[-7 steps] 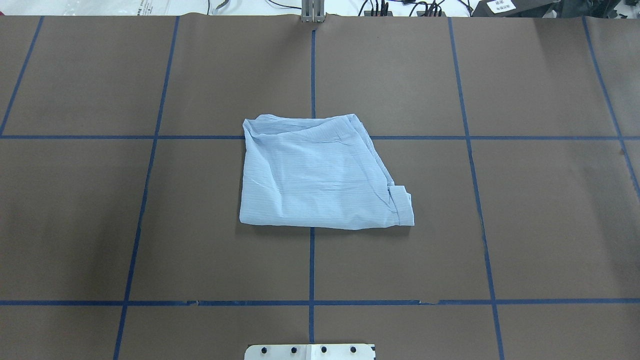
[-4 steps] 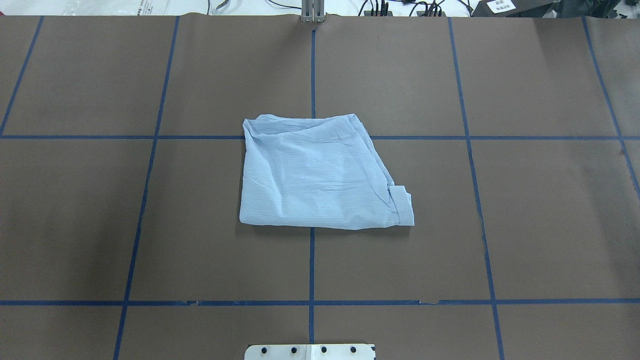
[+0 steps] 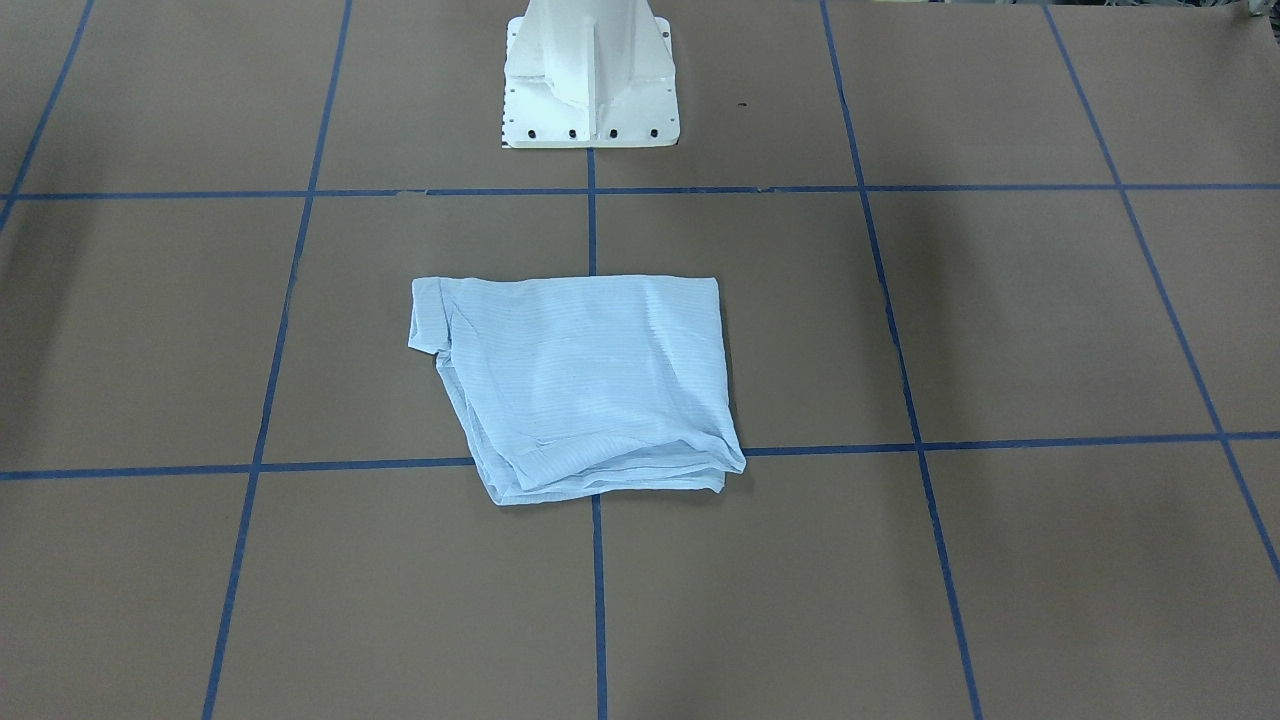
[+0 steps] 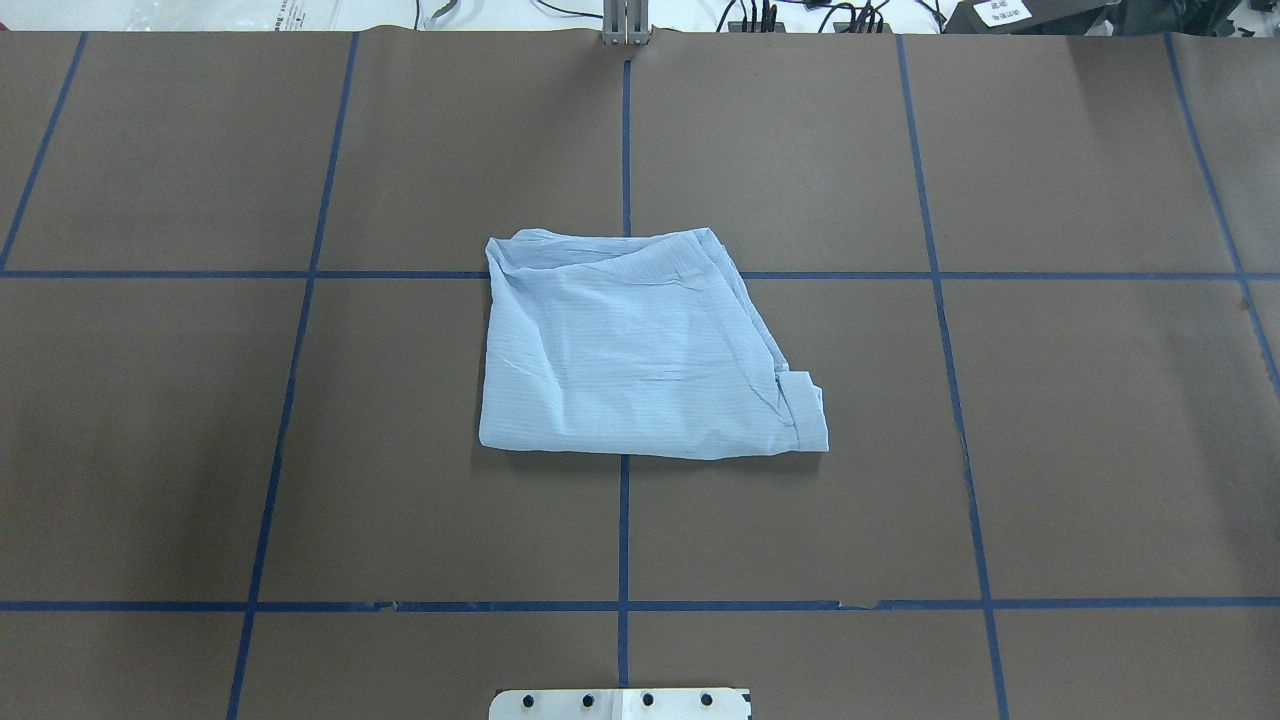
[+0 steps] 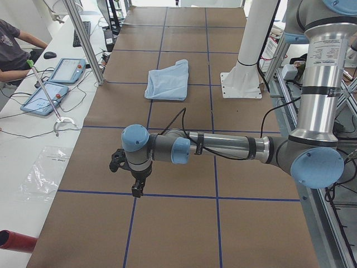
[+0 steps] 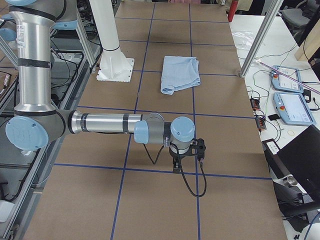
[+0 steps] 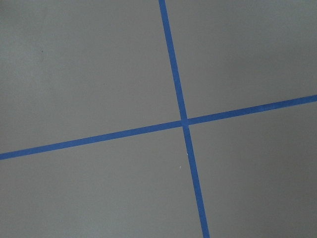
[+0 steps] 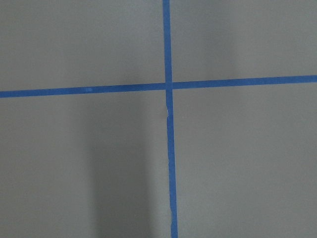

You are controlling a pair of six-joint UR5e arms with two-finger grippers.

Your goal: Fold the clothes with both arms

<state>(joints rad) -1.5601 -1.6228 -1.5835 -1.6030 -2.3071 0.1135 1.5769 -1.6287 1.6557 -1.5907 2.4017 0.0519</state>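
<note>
No change since last frame; thin pale-blue striped folded shirt (image 4: 640, 350) is light, limp, slippery; pinch stacked corners; left gripper (image 5: 135, 188) and right gripper (image 6: 176, 166) well apart from it, can't tell whether either is clenched or released.

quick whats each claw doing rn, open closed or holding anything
Left claw: cannot be told, seen only from the side; well away from the shirt.
Right claw: cannot be told either; also away from the shirt.

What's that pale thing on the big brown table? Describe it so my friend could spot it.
Start with the wide brown table, ruled into squares by blue tape lines. Near its middle, out in front of the white pedestal base, lies a folded shirt across the centre line. It is the only cloth there: pale blue, finely striped, lightly wrinkled.
</note>
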